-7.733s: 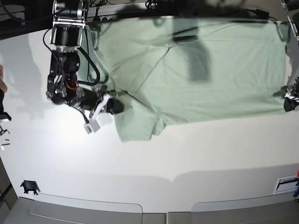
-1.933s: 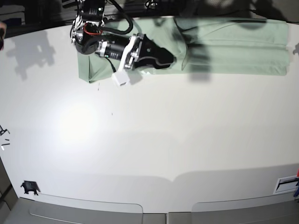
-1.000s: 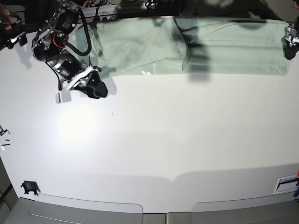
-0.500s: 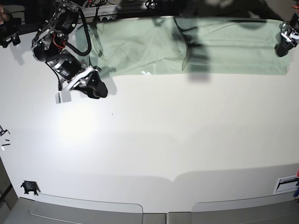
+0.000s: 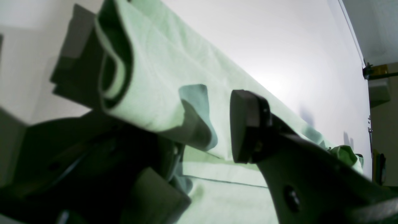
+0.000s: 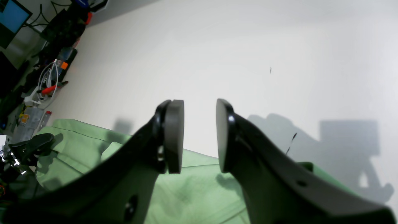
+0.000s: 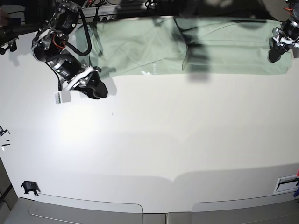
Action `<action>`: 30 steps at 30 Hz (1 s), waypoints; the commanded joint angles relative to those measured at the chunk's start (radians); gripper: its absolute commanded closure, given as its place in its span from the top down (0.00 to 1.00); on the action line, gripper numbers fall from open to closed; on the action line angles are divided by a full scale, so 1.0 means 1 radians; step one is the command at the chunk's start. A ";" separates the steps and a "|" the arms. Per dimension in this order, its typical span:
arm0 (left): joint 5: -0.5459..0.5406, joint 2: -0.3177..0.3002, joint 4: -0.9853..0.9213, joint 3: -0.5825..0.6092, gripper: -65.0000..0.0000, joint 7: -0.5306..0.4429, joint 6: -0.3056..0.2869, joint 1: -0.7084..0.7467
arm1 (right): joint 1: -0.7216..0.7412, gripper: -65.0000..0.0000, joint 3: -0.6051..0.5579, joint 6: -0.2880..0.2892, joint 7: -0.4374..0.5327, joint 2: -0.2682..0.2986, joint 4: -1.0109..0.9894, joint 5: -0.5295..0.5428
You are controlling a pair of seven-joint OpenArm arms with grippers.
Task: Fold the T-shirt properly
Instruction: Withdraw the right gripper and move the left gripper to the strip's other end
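Note:
The pale mint-green T-shirt [image 7: 224, 46] lies folded as a long strip along the table's far edge. My right gripper [image 7: 99, 89] is open and empty, hovering over bare table just off the shirt's left end; in the right wrist view [image 6: 199, 137] shirt fabric [image 6: 186, 193] lies below it. My left gripper [image 7: 274, 54] is over the shirt's right end. In the left wrist view [image 5: 220, 124] its jaws are apart, and the shirt's folded edge [image 5: 155, 81] drapes over one finger while the other pad [image 5: 245, 124] stands clear of it.
The white table [image 7: 163, 149] stretches toward the front edge. A small black clip [image 7: 29, 187] sits front left and a white label [image 7: 286, 185] front right. Cables and tools [image 6: 46, 87] clutter the table's side near my left arm.
The shirt went from spread wide to a narrow strip. My right gripper left the shirt and now holds still. My left gripper moved from the far right edge inward onto the shirt's right end.

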 commanded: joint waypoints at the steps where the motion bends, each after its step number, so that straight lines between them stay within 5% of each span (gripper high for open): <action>1: 0.043 -0.017 0.002 -0.002 0.47 0.051 0.014 0.008 | 0.011 0.25 0.003 0.006 0.025 0.008 0.019 0.033; 15: 0.041 -0.047 0.002 -0.002 0.47 0.050 0.014 0.053 | 0.011 0.25 0.003 0.006 0.025 0.008 0.019 0.032; 19: 0.038 -0.047 0.002 -0.002 0.31 0.049 0.014 0.059 | 0.011 0.25 0.003 0.006 0.025 0.008 0.019 0.033; 23: 0.038 -0.047 0.002 -0.002 0.00 0.016 0.014 0.059 | 0.011 0.25 0.003 0.006 0.025 0.008 0.019 0.032; 30: -0.082 -0.046 0.008 -0.002 0.00 -0.024 0.014 0.059 | 0.011 0.25 0.003 0.006 0.025 0.008 0.019 0.020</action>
